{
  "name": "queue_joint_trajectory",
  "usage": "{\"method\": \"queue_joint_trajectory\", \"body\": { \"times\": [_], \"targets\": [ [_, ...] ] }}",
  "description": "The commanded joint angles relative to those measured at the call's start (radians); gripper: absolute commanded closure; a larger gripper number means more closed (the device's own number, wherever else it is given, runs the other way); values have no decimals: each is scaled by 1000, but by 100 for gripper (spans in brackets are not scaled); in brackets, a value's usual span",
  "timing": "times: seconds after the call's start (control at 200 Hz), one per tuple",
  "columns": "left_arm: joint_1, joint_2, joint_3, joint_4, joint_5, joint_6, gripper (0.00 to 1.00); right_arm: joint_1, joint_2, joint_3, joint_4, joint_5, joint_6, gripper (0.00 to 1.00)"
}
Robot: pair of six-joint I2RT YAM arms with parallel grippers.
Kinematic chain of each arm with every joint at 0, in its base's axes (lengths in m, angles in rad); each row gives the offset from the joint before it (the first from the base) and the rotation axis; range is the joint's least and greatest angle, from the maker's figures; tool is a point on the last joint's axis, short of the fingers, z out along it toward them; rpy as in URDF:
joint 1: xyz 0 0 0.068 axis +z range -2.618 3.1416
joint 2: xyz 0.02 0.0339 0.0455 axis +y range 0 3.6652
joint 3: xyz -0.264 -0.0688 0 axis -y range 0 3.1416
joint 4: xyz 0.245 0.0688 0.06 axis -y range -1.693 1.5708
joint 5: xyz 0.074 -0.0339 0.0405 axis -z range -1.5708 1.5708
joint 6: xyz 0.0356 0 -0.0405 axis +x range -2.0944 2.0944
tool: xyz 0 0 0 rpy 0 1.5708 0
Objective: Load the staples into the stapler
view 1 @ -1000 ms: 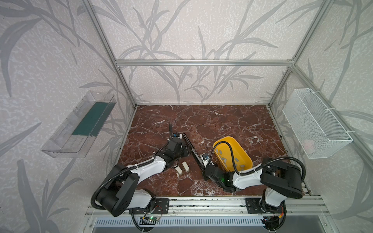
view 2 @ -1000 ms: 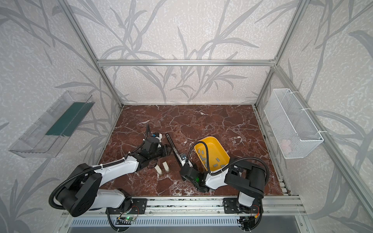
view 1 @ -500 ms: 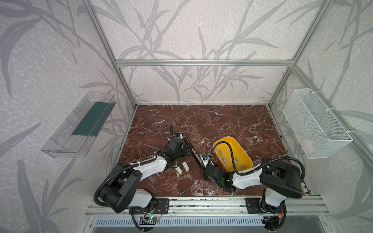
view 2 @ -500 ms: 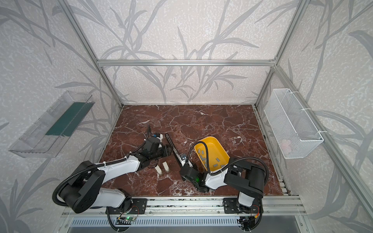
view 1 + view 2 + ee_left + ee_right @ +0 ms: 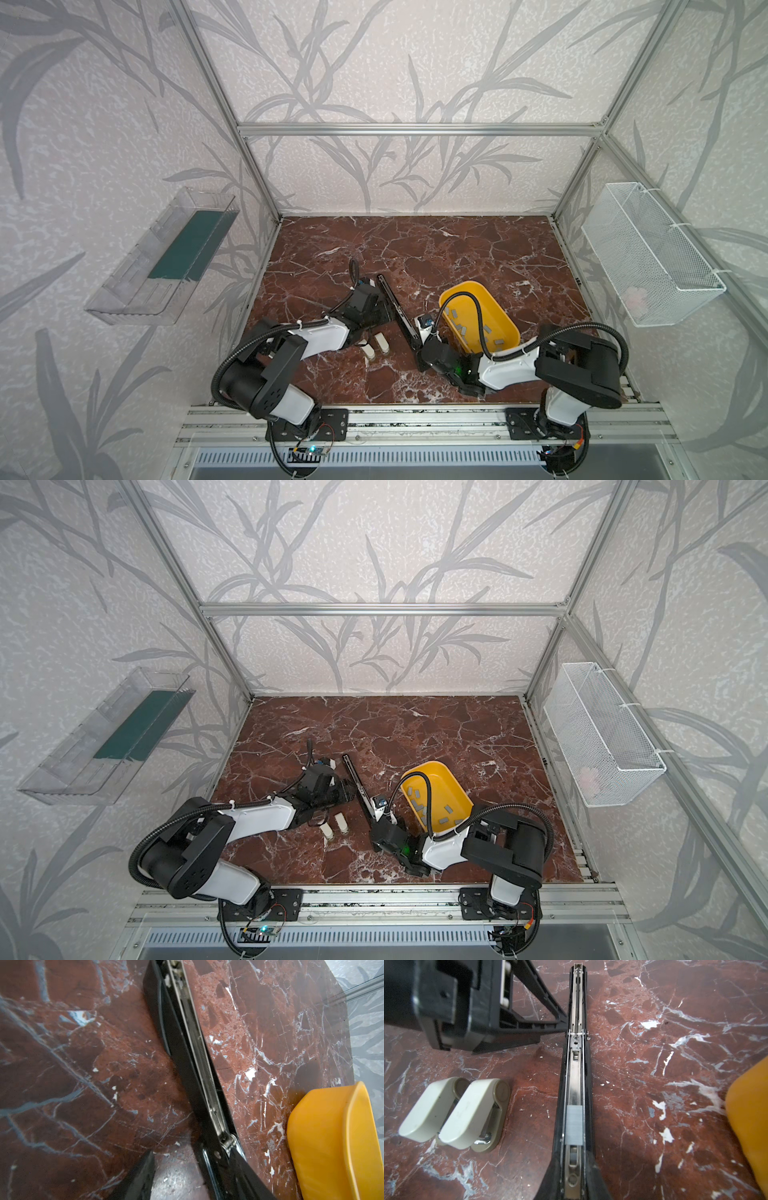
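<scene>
A long black stapler (image 5: 394, 302) (image 5: 358, 783) (image 5: 576, 1076) lies opened flat on the marble floor. One grey strip of staples (image 5: 574, 1124) sits in its metal channel. Several more staples (image 5: 461, 330) (image 5: 420, 808) lie in the yellow bin (image 5: 505, 316). My right gripper (image 5: 424, 353) (image 5: 574, 1184) is shut on the stapler's near end. From the left, my left gripper (image 5: 387, 309) (image 5: 193, 1159) stands open at the stapler's hinge (image 5: 226, 1144). One finger touches the stapler's side. The other finger (image 5: 145, 1176) is apart from it.
Two cream mini staplers (image 5: 374, 347) (image 5: 454, 1111) lie side by side just left of the black stapler. The yellow bin (image 5: 457, 789) (image 5: 332, 1136) stands close on its right. A clear shelf (image 5: 166, 257) hangs on the left wall, a white wire basket (image 5: 648, 257) on the right.
My left gripper's jaws have widened a little beside the hinge. The stapler and the right gripper have stayed where they were.
</scene>
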Motion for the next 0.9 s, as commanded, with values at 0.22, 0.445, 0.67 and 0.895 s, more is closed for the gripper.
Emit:
{"method": "queue_joint_trajectory", "body": {
  "times": [0.22,0.445,0.67,0.895],
  "targets": [
    [36,146,68,121,50,-55,43,9,-22,1,-13,-55,94,100],
    [77,288,154,153,100,-48,46,37,-15,1,-3,-38,57,100],
    [158,341,204,243,206,-20,47,44,-11,-26,44,-33,15,100],
    [160,259,235,218,221,80,48,44,-2,-51,108,-23,-15,100]
  ]
}}
